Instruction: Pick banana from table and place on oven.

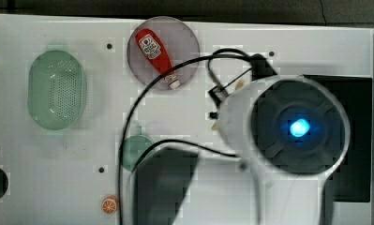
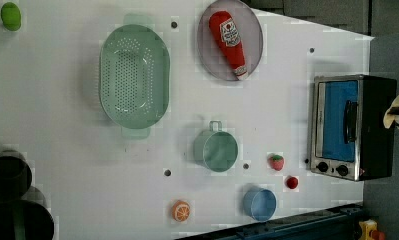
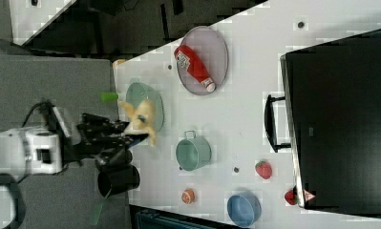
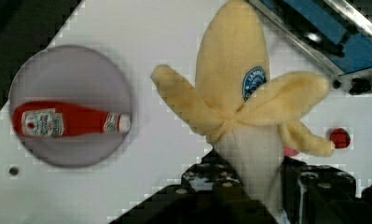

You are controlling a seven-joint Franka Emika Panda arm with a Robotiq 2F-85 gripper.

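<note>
the banana (image 4: 232, 88) is a plush one, pale yellow with its peel flaps splayed out and a small blue round sticker on it. it's up off the table (image 2: 62, 125), clamped at its lower end in the claw (image 4: 249, 186), whose black fingers (image 4: 309, 186) press in on either side of the white stem end. its long axis runs straight out from the claw, tip pointing away from the wrist. in the right view the banana (image 3: 141, 119) sits at the end of the arm, high above the table, with the peel flaps sticking out sideways. in the left view just a bit of it (image 2: 398, 116) pokes in at the left view's right edge, past the oven (image 2: 352, 125).

containers next. the grey plate (image 2: 230, 40) holds a red ketchup bottle (image 2: 228, 42) lying on its side, cap toward the plate's rim. the big green colander (image 2: 134, 75) has nothing in it, same for the green cup (image 2: 216, 149) with the handle and the blue bowl (image 2: 260, 203).

loose stuff on the table: an orange slice (image 2: 181, 210), a strawberry (image 2: 276, 162) and a small red ball-like thing (image 2: 292, 182) near the oven's knob end, plus a green round thing (image 2: 10, 15) off in the left view's top left corner. the oven's blue glass door is shut, and its black top has nothing on it in the right view (image 3: 341, 119).
</note>
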